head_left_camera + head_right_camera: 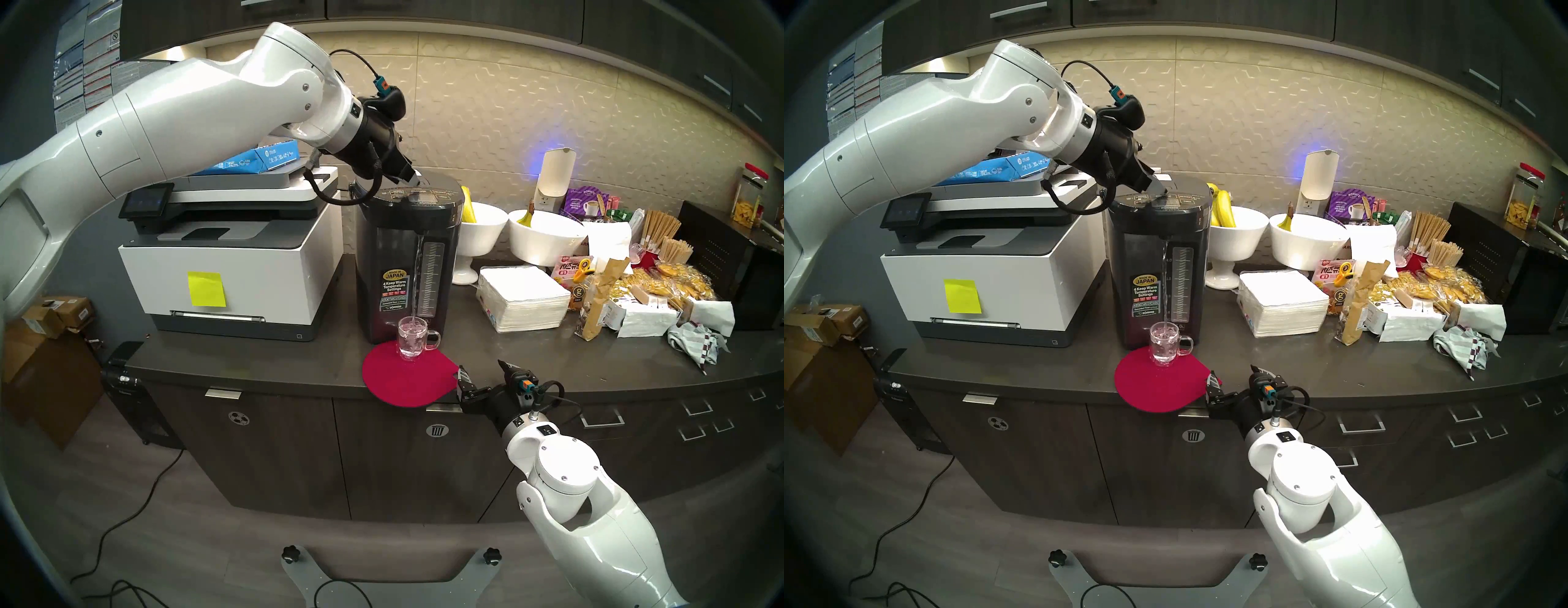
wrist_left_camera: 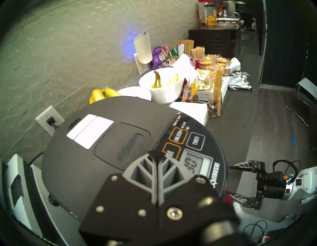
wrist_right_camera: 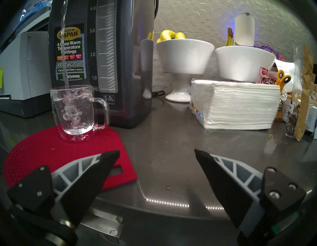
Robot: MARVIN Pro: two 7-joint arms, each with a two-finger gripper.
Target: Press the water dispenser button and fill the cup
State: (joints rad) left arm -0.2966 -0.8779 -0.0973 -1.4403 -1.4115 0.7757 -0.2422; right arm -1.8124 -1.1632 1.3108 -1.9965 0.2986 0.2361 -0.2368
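Note:
The dark water dispenser [image 1: 407, 263] stands on the counter beside the printer. My left gripper [image 2: 157, 155] is shut, and its joined tips are just above the DISPENSE button [image 2: 171, 152] on the top panel. A stream of water [image 3: 64, 43] falls from the spout into the cup [image 3: 75, 110]. This clear glass mug [image 1: 412, 339] stands upright on a red mat [image 1: 407, 382], is partly filled, and has its handle pointing right. My right gripper [image 3: 157, 151] is open and empty, low at the counter's front edge, right of the mat.
A white-grey printer [image 1: 237, 254] sits left of the dispenser. To its right are two white bowls [image 1: 483, 229] with bananas, a stack of napkins [image 1: 524, 301] and several snack bags [image 1: 662, 288]. A black appliance [image 1: 729, 263] stands at the far right.

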